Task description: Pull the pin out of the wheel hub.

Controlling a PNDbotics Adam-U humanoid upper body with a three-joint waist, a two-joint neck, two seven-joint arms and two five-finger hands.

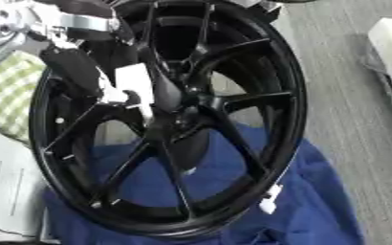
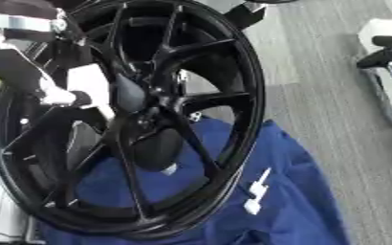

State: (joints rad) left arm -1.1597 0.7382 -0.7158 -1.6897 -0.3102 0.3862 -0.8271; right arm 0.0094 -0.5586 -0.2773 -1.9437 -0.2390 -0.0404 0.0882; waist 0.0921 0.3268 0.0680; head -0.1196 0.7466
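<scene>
Wheel: The big black wheel hub [image 1: 170,119] lies flat, face up, and fills most of the frame. Its bottom rests on a blue cloth [image 1: 308,191] at the lower part of the picture.

How the wheel will handle: It looks heavy and hard, made of metal. It will not bend. It is shiny, so it may be slippery. It lies on a soft cloth, so it could slide if pushed.

Pin: A white piece [image 1: 135,83] shows at the upper left, close to the middle of the wheel where the spokes meet. I think this is the pin, or part of it, but I cannot be sure. It looks small, light and stiff.

Where to hold: The best place looks like the white end that sticks out toward the camera. Pull it straight out, away from the wheel.

Left hand: The left hand [image 1: 78,69] comes in from the upper left. It reaches in among the spokes, right by the white piece. A dark finger seems to touch it. I cannot tell if the fingers are apart or closed around it.

Right hand: It shows at the right edge of the picture.

Other small thing: A little white tag [image 2: 256,190] sits at the wheel's lower right rim.
</scene>
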